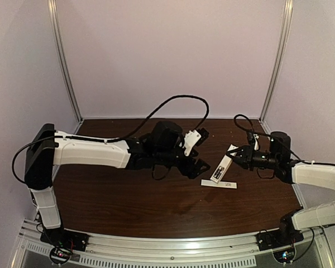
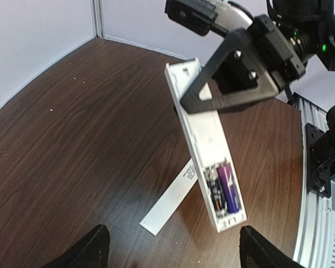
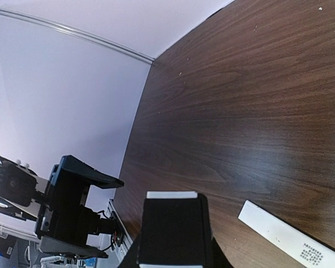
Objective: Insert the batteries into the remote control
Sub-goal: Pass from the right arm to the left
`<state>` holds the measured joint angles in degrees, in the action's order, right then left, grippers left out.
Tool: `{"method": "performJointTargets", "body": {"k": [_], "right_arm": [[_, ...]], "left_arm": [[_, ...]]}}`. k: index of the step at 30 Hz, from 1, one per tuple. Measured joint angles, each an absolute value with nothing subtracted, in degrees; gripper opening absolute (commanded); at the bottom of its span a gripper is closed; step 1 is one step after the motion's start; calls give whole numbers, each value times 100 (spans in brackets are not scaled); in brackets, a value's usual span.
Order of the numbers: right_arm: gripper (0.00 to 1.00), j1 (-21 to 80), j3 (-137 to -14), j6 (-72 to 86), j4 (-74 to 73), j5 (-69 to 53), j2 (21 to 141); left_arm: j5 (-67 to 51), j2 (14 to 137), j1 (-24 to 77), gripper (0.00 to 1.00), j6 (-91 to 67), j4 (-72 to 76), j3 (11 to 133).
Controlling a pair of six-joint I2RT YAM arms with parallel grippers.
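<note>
The right gripper (image 1: 238, 157) is pinched shut on the upper half of the remote control (image 2: 204, 146) and holds the white bar at a slant over the dark wooden table (image 2: 72, 139). Its black triangular finger covers part of that upper half in the left wrist view. At the bar's lower, free end the compartment is uncovered, and both cells sit in it side by side: the purple battery (image 2: 228, 187) on the outer side and the dark battery (image 2: 213, 193) touching it. A flat white strip (image 2: 167, 204) with small print at one end lies on the table just beside and partly under that lower end. Facing the compartment, the left gripper (image 2: 173, 248) hangs with its fingers (image 2: 89, 250) spread wide, gripping nothing. A black cable (image 1: 178, 100) arches above the left arm.
</note>
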<state>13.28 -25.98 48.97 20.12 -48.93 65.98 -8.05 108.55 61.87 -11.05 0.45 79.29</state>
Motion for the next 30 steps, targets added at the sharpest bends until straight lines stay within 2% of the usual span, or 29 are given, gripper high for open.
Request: {"method": "performJointTargets", "body": {"k": [3, 6, 16, 19, 30], "right_arm": [[0, 1568, -2724, 4746, 1964, -5015, 6897], [0, 1833, -3022, 4484, 1782, -5120, 7317], [1, 3194, -4681, 3363, 915, -5216, 9041], [1, 3450, -4812, 3365, 1000, -5179, 9362], [4, 3870, -4893, 4451, 2244, -4936, 10648]], "left_arm": [[-690, 10847, 6180, 82, -1402, 235, 7920], [-598, 10519, 6080, 83, -1765, 508, 7352], [532, 8095, 5192, 83, -2867, 375, 5196], [683, 7581, 5037, 83, -3170, 244, 4727], [633, 7498, 4921, 82, -3607, 139, 4147]]}}
